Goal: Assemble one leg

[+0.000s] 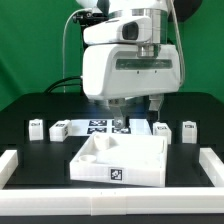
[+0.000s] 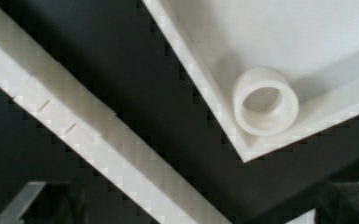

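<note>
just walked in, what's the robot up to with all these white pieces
A robot arm is assembling furniture. Its gripper hangs open and empty over the front of the white panel. The small white legs sit in a row behind the panel, none picked up. The wrist view shows a round socket in a corner of the panel, with nothing in it.

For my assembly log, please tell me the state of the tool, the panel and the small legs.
tool: open, holding nothing.
panel: flat on the table, rim up, no leg fitted.
corner socket: empty.
legs at the exterior view's left: two, loose on the table, apart from the panel.
legs at the exterior view's right: two, loose, apart from the panel.
</note>
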`<act>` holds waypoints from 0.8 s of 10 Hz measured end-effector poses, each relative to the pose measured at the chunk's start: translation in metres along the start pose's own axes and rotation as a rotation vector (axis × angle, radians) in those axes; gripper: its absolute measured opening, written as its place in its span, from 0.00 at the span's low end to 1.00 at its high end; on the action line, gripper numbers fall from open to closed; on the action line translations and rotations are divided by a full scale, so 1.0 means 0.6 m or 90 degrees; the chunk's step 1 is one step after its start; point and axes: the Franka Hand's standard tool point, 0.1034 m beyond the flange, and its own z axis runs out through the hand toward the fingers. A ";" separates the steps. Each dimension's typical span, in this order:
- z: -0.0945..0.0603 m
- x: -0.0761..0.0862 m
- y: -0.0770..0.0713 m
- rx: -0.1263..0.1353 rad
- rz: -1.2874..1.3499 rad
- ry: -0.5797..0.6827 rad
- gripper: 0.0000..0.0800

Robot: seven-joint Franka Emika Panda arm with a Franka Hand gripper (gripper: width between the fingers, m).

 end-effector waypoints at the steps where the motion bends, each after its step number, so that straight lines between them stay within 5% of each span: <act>1: 0.000 0.000 0.000 0.000 0.000 0.000 0.81; 4: 0.007 -0.008 -0.039 0.010 -0.030 -0.009 0.81; 7: 0.018 -0.030 -0.070 0.060 -0.191 -0.068 0.81; 8: 0.017 -0.030 -0.076 0.064 -0.200 -0.075 0.81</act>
